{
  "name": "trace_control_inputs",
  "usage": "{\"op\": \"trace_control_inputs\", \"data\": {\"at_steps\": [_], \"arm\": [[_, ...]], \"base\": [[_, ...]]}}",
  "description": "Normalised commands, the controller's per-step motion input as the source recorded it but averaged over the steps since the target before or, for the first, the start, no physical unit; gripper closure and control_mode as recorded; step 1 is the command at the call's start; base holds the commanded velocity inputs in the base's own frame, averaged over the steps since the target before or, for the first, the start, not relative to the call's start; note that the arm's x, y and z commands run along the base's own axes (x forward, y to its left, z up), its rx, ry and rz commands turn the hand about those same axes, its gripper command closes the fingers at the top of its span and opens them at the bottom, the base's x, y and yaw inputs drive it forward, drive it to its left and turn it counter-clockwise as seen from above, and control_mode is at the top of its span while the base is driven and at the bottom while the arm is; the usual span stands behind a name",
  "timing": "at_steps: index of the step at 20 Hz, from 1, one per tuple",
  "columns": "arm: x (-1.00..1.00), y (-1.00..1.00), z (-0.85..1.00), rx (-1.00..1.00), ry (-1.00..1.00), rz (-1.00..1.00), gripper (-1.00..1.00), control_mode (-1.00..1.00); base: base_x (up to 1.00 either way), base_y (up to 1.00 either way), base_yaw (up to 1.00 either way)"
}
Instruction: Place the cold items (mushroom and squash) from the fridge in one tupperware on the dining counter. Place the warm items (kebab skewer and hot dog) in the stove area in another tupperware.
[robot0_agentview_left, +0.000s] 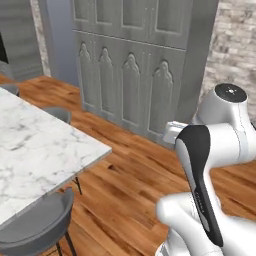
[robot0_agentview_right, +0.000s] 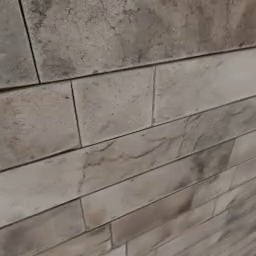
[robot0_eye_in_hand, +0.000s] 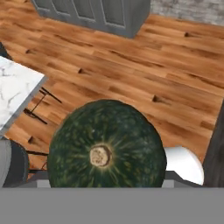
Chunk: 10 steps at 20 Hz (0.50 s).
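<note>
A dark green round squash (robot0_eye_in_hand: 105, 148) with a pale stem scar fills the lower middle of the hand view and hangs above the wooden floor. It sits right at my hand, and my gripper is shut on it, its fingers hidden behind the squash. The white marble dining counter (robot0_agentview_left: 35, 145) lies to the left, and its corner (robot0_eye_in_hand: 13, 92) shows at the left of the hand view. The mushroom, kebab skewer, hot dog and tupperware are out of view.
Grey chairs (robot0_agentview_left: 35, 225) (robot0_agentview_left: 57, 114) stand at the counter's edges. Tall grey cabinets (robot0_agentview_left: 130, 65) line the far wall across the wooden floor (robot0_agentview_left: 125, 190). A stone brick wall (robot0_agentview_right: 125, 125) stands close on the right side.
</note>
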Motion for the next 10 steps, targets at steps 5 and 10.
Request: {"op": "trace_control_inputs", "data": {"at_steps": [5, 10], "arm": [[0.00, 0.00, 0.00, 0.00, 0.00, 0.00, 1.00, 1.00], [0.00, 0.00, 0.00, 0.00, 0.00, 0.00, 1.00, 1.00]], "base": [[0.76, -0.72, 0.34], [0.83, -0.68, 0.34]]}}
